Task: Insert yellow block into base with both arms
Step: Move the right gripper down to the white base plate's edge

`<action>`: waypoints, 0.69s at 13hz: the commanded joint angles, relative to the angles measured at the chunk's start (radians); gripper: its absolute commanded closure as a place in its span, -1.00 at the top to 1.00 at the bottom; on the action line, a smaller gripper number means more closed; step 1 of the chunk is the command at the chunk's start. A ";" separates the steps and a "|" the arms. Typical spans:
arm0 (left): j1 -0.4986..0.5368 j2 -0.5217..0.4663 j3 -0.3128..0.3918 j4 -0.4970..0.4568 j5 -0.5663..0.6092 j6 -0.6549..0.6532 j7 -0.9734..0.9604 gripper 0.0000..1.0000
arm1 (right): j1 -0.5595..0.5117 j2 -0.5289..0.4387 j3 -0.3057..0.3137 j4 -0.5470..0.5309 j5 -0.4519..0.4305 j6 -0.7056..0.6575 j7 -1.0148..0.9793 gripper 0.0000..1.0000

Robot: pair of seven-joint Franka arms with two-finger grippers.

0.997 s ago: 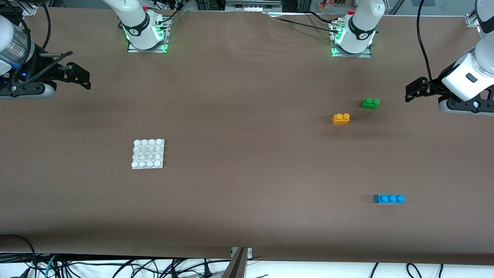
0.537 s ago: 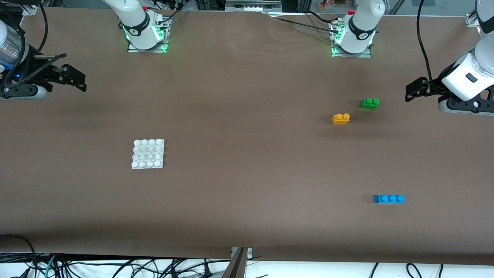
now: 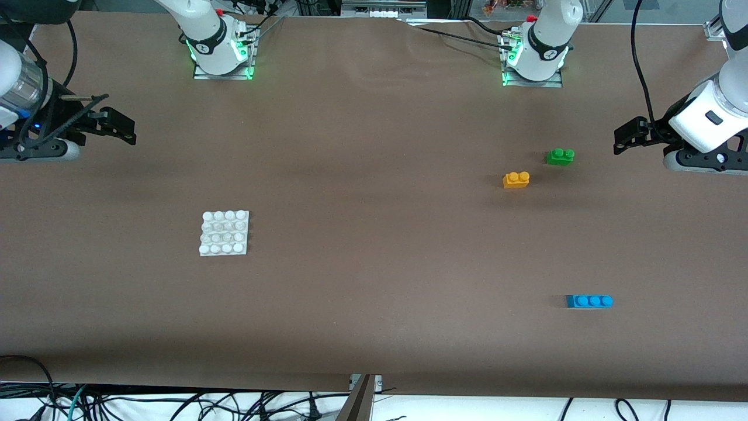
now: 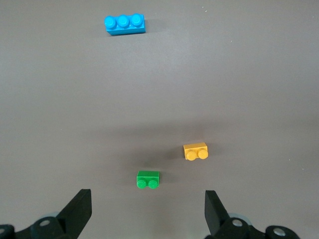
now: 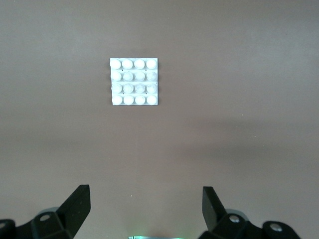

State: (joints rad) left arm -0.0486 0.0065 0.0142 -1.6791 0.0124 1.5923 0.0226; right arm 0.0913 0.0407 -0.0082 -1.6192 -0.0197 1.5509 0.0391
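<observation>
Both grippers stand wide open and empty. The right gripper (image 3: 125, 130) has wobbled slightly above its table end; the left gripper (image 3: 622, 140) waits unmoved. The block (image 3: 516, 179) lies untouched beside a green brick (image 3: 560, 156), well apart from the base (image 3: 224, 233); nothing started

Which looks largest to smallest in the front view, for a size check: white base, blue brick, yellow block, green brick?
1. white base
2. blue brick
3. yellow block and green brick: look alike, unranked.
</observation>
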 commanded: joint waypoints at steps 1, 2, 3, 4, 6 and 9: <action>-0.008 0.010 0.007 0.024 -0.019 -0.018 -0.009 1.00 | -0.010 0.045 0.002 -0.040 0.004 0.081 -0.002 0.98; -0.008 0.010 0.007 0.024 -0.019 -0.018 -0.009 1.00 | -0.015 0.047 -0.003 -0.080 0.003 0.139 -0.013 0.98; -0.008 0.010 0.007 0.025 -0.019 -0.018 -0.009 1.00 | -0.018 0.050 -0.003 -0.114 0.001 0.181 -0.013 0.98; -0.008 0.010 0.007 0.024 -0.019 -0.018 -0.009 1.00 | -0.018 0.056 -0.003 -0.139 0.007 0.214 -0.013 0.98; -0.008 0.010 0.007 0.024 -0.019 -0.018 -0.009 1.00 | -0.018 0.045 -0.001 -0.232 0.006 0.326 0.001 0.98; -0.008 0.010 0.007 0.024 -0.019 -0.018 -0.009 1.00 | -0.019 0.053 -0.001 -0.376 0.006 0.525 0.004 0.98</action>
State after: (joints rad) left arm -0.0487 0.0076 0.0142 -1.6789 0.0124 1.5923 0.0226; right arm 0.0829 0.1228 -0.0158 -1.8859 -0.0197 1.9664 0.0392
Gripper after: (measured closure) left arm 0.000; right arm 0.004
